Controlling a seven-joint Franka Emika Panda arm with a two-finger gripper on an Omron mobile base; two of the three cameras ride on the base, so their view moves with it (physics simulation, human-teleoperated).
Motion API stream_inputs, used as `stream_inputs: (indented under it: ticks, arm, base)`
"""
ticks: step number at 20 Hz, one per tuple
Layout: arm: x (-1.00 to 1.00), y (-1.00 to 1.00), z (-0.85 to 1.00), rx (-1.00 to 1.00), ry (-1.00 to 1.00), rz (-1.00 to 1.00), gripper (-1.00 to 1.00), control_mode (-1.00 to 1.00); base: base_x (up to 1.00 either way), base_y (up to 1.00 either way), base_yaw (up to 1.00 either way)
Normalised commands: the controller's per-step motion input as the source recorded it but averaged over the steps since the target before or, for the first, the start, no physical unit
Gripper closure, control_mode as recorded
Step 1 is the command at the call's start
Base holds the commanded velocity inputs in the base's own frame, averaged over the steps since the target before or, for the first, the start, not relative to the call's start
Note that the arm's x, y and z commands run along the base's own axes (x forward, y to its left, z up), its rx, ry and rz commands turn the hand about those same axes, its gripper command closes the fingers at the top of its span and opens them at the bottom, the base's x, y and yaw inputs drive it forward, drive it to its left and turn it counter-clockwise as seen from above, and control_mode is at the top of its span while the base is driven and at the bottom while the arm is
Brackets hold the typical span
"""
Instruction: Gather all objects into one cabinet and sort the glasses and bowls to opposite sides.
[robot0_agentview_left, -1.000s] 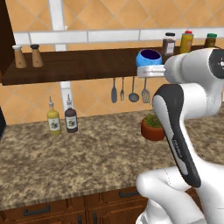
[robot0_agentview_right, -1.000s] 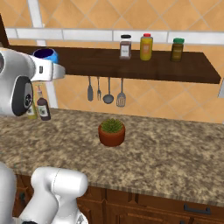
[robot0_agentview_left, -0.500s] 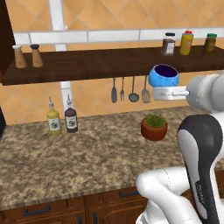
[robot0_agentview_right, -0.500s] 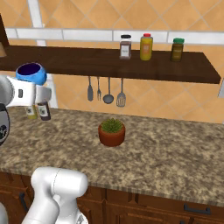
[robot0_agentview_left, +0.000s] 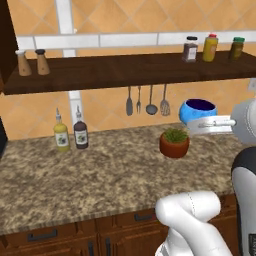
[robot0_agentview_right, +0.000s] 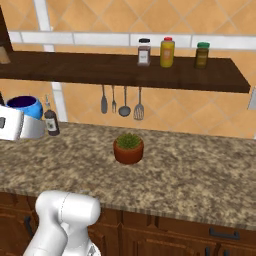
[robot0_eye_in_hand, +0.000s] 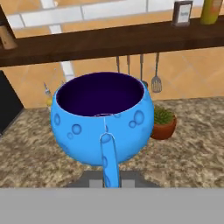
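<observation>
Bright blue and bubble-textured, the cup (robot0_eye_in_hand: 103, 117) rides upright in the gripper (robot0_agentview_left: 212, 124), its thin handle pointing straight back toward the hand and its dark inside open upward; the jaws appear clenched on that handle, with the grey finger pads visible on either side of it at the bottom of the hand view. In the left base view the cup sits just ahead of the fingers, held in the air above the granite counter (robot0_agentview_left: 100, 175), a little above and beside the potted plant (robot0_agentview_left: 174, 142). The long wall shelf (robot0_agentview_left: 125, 70) with its sauce bottles runs above and beyond the gripper. What matters for the coming move is where the cabinet lies: a dark wooden edge (robot0_agentview_left: 6, 45) shows far off to the gripper's left, at the end of the shelf, well apart from the cup. So the carry should probably swing leftward across the counter, keeping the cup level and its handle trailing toward the hand, and passing clear of the two bottles (robot0_agentview_left: 70, 134) standing by the wall between gripper and cabinet.
</observation>
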Motion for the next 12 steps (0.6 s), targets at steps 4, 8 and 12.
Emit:
stream_inputs:
  ticks: [4, 8, 12]
  arm:
    - [0.00, 0.00, 0.00, 0.00, 0.00, 0.00, 1.00, 1.00]
    - [0.00, 0.00, 0.00, 0.00, 0.00, 0.00, 1.00, 1.00]
    - [0.00, 0.00, 0.00, 0.00, 0.00, 0.00, 1.00, 1.00]
  base:
    - [-0.73, 0.00, -0.01]
    - [-0.66, 0.03, 0.00]
    - [-0.58, 0.31, 0.00]
